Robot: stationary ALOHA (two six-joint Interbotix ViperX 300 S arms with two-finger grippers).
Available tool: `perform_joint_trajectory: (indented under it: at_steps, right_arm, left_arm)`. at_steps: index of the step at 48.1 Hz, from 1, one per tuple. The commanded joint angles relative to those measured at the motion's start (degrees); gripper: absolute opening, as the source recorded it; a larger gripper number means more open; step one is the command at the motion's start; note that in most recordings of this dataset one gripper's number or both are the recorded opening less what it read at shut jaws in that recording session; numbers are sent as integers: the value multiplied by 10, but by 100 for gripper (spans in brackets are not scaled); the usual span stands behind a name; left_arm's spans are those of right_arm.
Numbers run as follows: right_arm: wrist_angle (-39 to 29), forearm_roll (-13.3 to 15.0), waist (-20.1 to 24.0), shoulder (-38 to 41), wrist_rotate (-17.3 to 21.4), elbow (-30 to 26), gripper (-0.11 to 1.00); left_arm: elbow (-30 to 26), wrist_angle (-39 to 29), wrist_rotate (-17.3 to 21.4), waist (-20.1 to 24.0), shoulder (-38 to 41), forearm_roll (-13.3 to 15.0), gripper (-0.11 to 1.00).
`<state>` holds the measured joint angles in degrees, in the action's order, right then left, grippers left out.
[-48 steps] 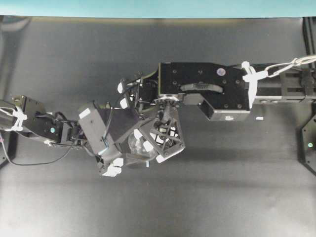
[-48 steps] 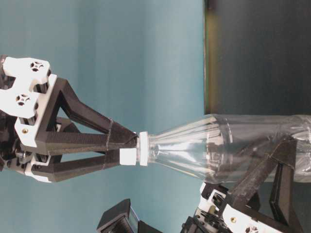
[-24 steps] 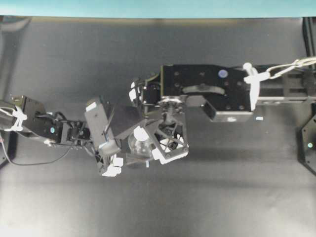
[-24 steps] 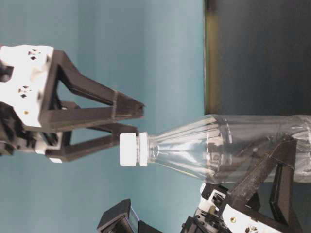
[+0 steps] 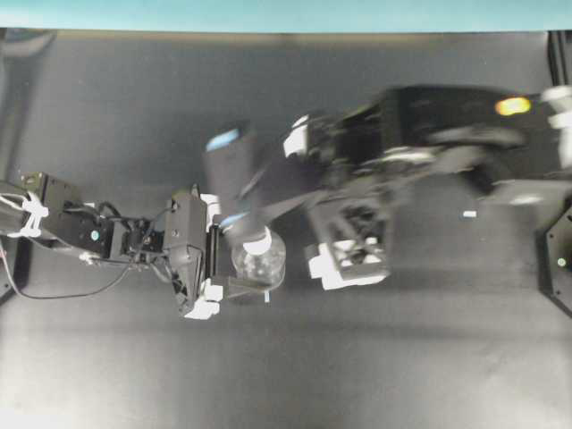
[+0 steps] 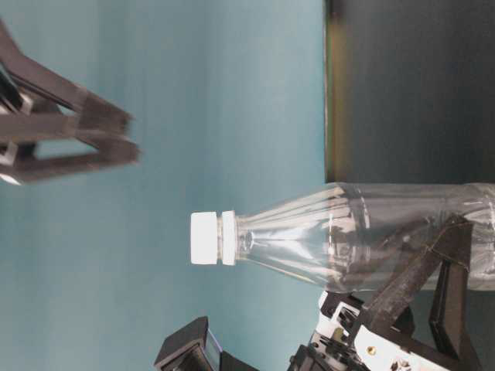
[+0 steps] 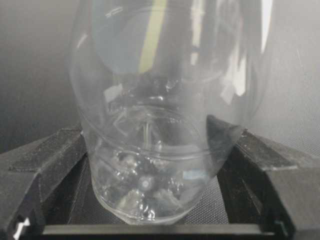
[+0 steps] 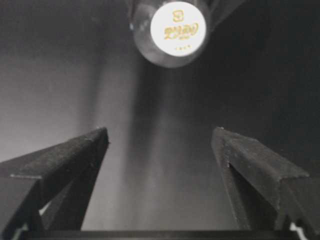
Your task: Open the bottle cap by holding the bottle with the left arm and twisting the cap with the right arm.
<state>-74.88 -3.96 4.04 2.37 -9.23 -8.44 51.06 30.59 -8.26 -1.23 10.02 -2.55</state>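
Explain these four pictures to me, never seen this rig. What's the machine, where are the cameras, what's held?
It is two black robot arms on a dark table, each ending in a two-fingered gripper.

Overhead view: looks straight down. The left gripper clamps a clear plastic bottle standing upright. The right gripper is blurred, off to the bottle's side. A small white scrap lies on the table.

Table-level view: a side camera whose picture is turned sideways, so the bottle looks horizontal. The white cap is on the neck; the right gripper is apart from it.

Left wrist view: a camera on the left arm, with the bottle's base between its fingers.

Right wrist view: open fingers, nothing held, the cap's top ahead.
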Motion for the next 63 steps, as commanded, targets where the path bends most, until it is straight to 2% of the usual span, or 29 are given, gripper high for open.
perform_joint_trajectory:
  at_steps: [1,9,21,25,28,41,49,55,63]
  right_arm:
    - [28,-2,17,-40,18,13,81]
    - [106,-2,26,-93,51,79,80]
    - [226,-2,34,-161,123,192,80]
    - [256,-2,38,-186,141,224,80]
    - [281,-2,40,-211,152,253,80]
    - [400,-2,54,-324,163,368,80]
    - [523,-2,54,-403,163,463,80]
    - [613,-2,54,-448,163,519,80]
    - [647,-2,54,-492,163,583,79]
  left_arm:
    - [7,-13,-5,-3,8,-1,82]
    - [7,-13,-5,-4,8,-1,82]
    - [7,-12,-4,-5,8,-1,83]
    - [7,-12,-4,-5,8,-1,95]
    - [6,-13,-4,-5,7,-1,99]
    - [2,-55,3,-8,-17,-1,99]
    - [1,-95,4,-9,-47,-1,99]
    - [0,-98,6,-8,-59,-1,99]
    - [-6,-99,5,-4,-58,-1,99]
